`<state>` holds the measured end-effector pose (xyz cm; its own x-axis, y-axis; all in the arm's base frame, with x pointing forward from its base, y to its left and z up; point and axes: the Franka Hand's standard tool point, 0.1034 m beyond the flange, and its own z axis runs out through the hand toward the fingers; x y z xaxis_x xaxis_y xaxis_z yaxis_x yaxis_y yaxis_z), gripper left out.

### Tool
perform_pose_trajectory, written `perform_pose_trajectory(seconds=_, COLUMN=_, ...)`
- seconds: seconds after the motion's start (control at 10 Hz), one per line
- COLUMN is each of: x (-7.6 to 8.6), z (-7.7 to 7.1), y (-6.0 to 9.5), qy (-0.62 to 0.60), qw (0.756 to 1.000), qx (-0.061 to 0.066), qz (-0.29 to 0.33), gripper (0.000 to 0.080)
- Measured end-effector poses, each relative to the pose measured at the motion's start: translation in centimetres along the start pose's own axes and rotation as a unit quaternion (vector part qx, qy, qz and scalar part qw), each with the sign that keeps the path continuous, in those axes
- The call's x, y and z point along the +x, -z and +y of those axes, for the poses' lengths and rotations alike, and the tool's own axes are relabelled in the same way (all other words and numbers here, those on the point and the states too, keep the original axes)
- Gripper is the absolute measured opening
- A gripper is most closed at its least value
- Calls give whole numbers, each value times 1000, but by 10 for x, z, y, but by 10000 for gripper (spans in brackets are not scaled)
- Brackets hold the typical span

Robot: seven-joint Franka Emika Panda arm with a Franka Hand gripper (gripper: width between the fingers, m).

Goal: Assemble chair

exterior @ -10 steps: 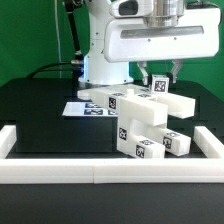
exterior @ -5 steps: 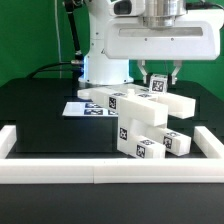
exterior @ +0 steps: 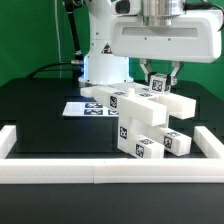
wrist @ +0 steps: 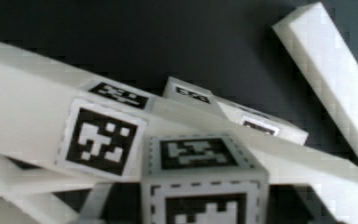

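Observation:
The chair (exterior: pixel 140 118) stands as a cluster of chunky white tagged blocks in the middle of the black table. A small tagged cube (exterior: pixel 158 85) sits on top of a long white bar (exterior: pixel 172 101) at the cluster's upper part. My gripper (exterior: pixel 161 77) hangs straight above it with a finger on each side of the cube. I cannot make out whether the fingers still press on it. In the wrist view the cube (wrist: pixel 197 178) fills the space between the jaws, with the tagged bars (wrist: pixel 105 130) beneath it.
White border rails run along the front (exterior: pixel 100 172), the exterior view's left (exterior: pixel 14 136) and right (exterior: pixel 210 138). The marker board (exterior: pixel 78 108) lies flat behind the chair on the left. A long white rail (wrist: pixel 336 70) shows in the wrist view.
The gripper has turned, and the cube has turned with it. The fingers look as far apart as before.

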<state>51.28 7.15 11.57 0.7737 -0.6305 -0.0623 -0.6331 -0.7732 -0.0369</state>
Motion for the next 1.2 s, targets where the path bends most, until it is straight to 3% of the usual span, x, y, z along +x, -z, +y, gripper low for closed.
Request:
perform_pose_trajectory(seconds=0.1, x=0, z=0, y=0, qy=11, qw=1000, qx=0, qz=0, gripper=314)
perform_pose_trajectory(seconds=0.2, x=0, z=0, y=0, qy=26, qw=1000, qx=-1, qz=0, gripper=493)
perform_pose_trajectory(seconds=0.3, x=-1, z=-1, y=0, qy=44, qw=999, qx=-1, qz=2, gripper=493)
perform_pose_trajectory(seconds=0.4, x=-2, z=-2, y=-1, qy=88, qw=996, qx=-1, qz=5, gripper=616)
perform_pose_trajectory(seconds=0.7, x=-4, z=-2, y=-2, qy=225, qw=974, qx=-3, qz=4, gripper=648)
perform_pose_trajectory(seconds=1.2, x=-3, z=-2, y=-2, qy=422, qw=907, qx=-10, qz=7, gripper=648)
